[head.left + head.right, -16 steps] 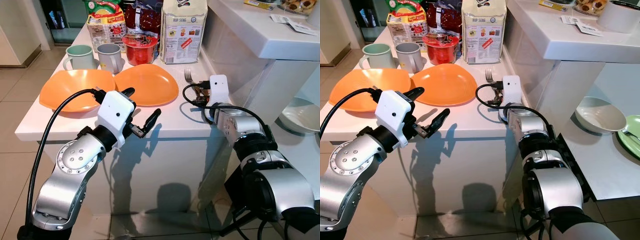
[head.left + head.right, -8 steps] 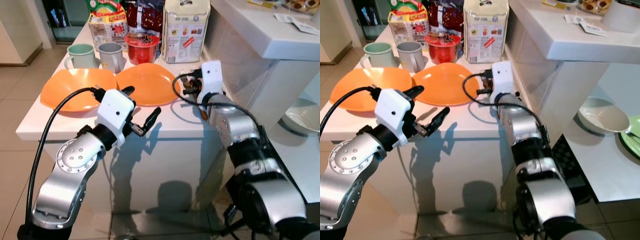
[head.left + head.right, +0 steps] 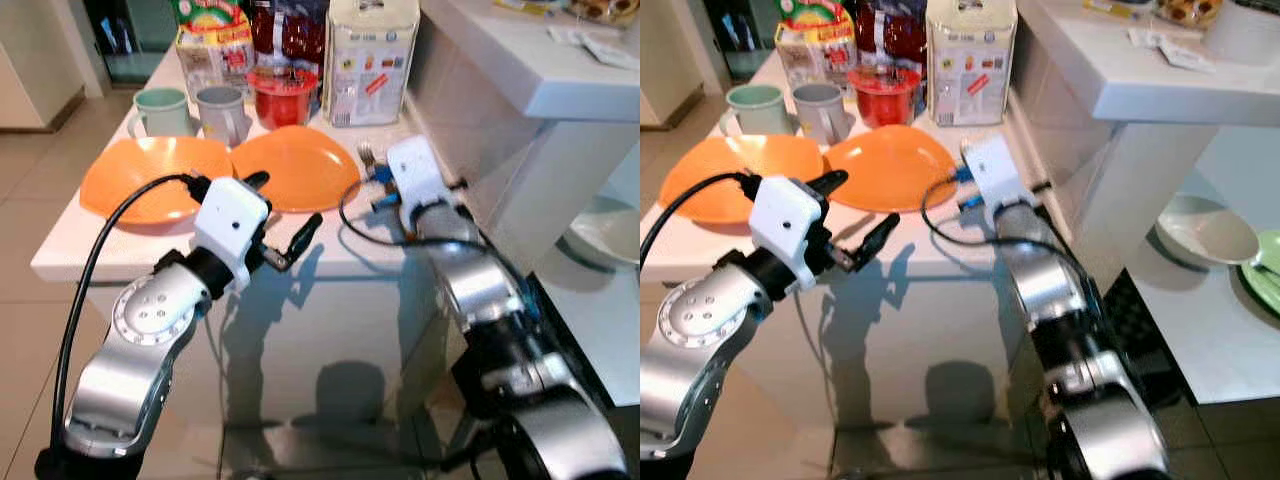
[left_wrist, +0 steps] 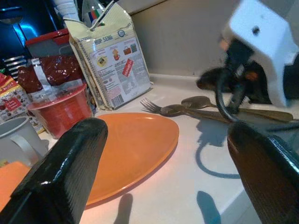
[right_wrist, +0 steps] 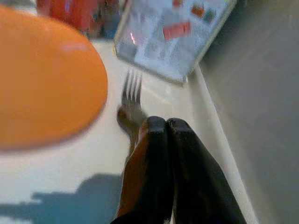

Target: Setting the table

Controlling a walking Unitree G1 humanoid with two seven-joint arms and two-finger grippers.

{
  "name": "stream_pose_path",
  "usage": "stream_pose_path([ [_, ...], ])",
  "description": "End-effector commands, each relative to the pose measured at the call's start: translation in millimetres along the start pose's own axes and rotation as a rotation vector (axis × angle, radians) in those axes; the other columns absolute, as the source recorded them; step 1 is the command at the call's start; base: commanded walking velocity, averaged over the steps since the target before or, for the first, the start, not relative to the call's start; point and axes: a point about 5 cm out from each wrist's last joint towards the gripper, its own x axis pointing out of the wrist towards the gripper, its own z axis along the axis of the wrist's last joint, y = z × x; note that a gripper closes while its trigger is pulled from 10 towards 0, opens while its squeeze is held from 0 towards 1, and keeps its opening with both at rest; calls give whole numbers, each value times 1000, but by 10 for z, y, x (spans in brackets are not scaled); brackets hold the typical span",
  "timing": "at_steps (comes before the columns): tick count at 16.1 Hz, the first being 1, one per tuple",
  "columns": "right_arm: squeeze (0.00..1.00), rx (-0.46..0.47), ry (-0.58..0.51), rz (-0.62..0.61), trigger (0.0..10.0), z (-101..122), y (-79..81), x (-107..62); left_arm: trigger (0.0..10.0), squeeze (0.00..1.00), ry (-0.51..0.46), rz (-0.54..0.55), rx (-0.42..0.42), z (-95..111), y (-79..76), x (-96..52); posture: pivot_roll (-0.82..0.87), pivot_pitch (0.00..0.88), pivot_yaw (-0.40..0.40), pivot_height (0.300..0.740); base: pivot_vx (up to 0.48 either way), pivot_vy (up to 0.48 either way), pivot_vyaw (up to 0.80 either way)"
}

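At the counter's [image 3: 330, 235] near edge, left hand [image 3: 285, 222] hovers just off the front, fingers [image 4: 70, 172] wide apart, holding nothing. Right hand [image 5: 161, 140] is over the counter's right side, fingers pressed together, tips pointing forward above the cutlery, not clamped on anything I can see. Fork [image 4: 161, 108] and spoon [image 4: 198, 101] lie flat near the right edge, handles overlapping, beside the right orange plate [image 3: 293, 168]. Left orange plate [image 3: 150, 178] touches it. Further back: two mugs [image 3: 190, 108], red tub [image 3: 283, 95], cartons [image 3: 370, 55] at the far edge. Judgement: fork is light, stiff, thin metal, slippery on the smooth top; pinch mid-handle, or slide it to the edge first. Plates rigid, likely breakable, so grip the rim.
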Motion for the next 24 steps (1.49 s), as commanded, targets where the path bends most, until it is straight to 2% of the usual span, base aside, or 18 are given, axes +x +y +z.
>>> stream_pose_path([
  [1, 0, -28, -9, -45, 0, 44, -109, -13, 10000, 0, -4, -7, 3, 13, 7, 15, 62, 0, -20, 740, 0, 0, 0],
  [3, 0, -48, -8, -76, 0, 43, -157, -20, 10000, 0, -5, -11, 4, 11, 2, 20, 62, 0, -20, 740, 0, 0, 0],
  [4, 0, -23, 6, -105, 0, 21, -175, -19, 10000, 0, -6, -17, 7, 9, -10, 27, 59, 0, -22, 740, 0, 0, 0],
  [5, 0, 94, 42, -133, 10000, -36, -173, -21, 10000, 0, -7, -22, 8, 8, -26, 35, 56, 0, -21, 740, 0, 0, 0],
  [6, 1000, 133, 57, -136, 10000, -66, -173, -20, 10000, 0, -7, -23, 8, 9, -28, 37, 56, 0, -21, 740, 0, 0, 0],
  [8, 1000, 234, 133, -118, 10000, -165, -137, -9, 10000, 0, -9, -26, 7, 11, -32, 39, 58, 0, -22, 740, 0, 0, 0],
  [12, 1000, 292, 182, -107, 10000, -170, -109, 33, 10000, 0, -10, -25, 8, 12, -29, 36, 57, 0, -26, 740, 0, 0, 0],
  [16, 1000, 337, 243, -144, 10000, -241, -168, 86, 10000, 0, -9, -29, 5, 11, -39, 48, 54, 0, -21, 740, 0, 0, 0],
  [20, 1000, 345, 250, -133, 10000, -232, -208, 132, 10000, 0, -8, -25, 5, 10, -23, 45, 54, 0, -21, 740, 0, 0, 0],
  [24, 1000, 332, 281, -53, 10000, -221, -170, 191, 10000, 0, -9, -22, 5, 14, -22, 39, 56, 0, -26, 740, 0, 0, 0],
])
